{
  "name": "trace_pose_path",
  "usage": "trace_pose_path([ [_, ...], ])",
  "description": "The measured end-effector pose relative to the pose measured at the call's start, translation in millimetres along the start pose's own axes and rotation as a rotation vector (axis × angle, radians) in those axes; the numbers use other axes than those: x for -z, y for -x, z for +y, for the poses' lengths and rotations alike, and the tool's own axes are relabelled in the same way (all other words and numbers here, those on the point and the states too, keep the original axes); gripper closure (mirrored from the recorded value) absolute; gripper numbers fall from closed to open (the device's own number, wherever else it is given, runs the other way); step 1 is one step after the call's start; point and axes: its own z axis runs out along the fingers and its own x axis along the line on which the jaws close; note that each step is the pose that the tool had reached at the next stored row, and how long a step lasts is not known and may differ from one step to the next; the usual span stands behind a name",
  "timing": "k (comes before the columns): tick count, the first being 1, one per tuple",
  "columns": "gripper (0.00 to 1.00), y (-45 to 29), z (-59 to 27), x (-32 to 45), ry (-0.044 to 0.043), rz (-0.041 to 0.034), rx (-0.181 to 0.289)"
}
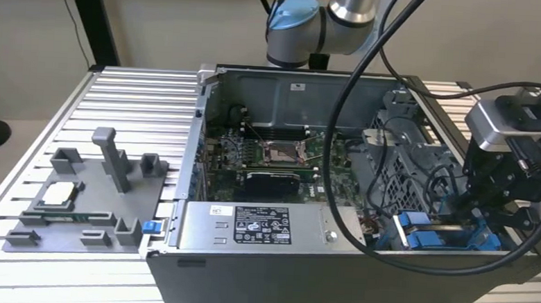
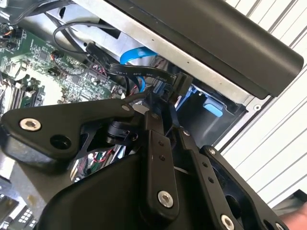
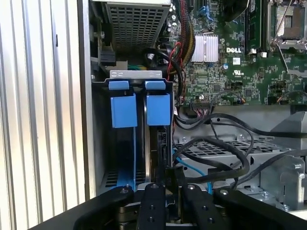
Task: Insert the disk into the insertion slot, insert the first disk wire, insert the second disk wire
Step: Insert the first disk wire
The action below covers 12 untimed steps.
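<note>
Two blue tabs (image 3: 123, 110) top the slot (image 3: 97, 143) in the first wrist view, with the disk (image 3: 154, 143) on edge under one. In the second wrist view the gripper (image 2: 160, 96) pinches a black wire (image 2: 144, 73). The exterior view places it low in the case (image 1: 338, 269), at that view's right.

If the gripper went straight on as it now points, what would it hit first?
Most likely the near end of the disk, seated in the insertion slot just ahead of the gripper; depth is unclear.
</note>
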Motion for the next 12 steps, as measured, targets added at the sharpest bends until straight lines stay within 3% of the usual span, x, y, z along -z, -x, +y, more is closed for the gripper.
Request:
trace_pose_path([
  [6,1.0,-0.5,0.1,-1.9,0.0,0.0001,0.0],
  [12,1.0,-1.1,0.0,-2.1,0.0002,-0.0048,0.0],
])
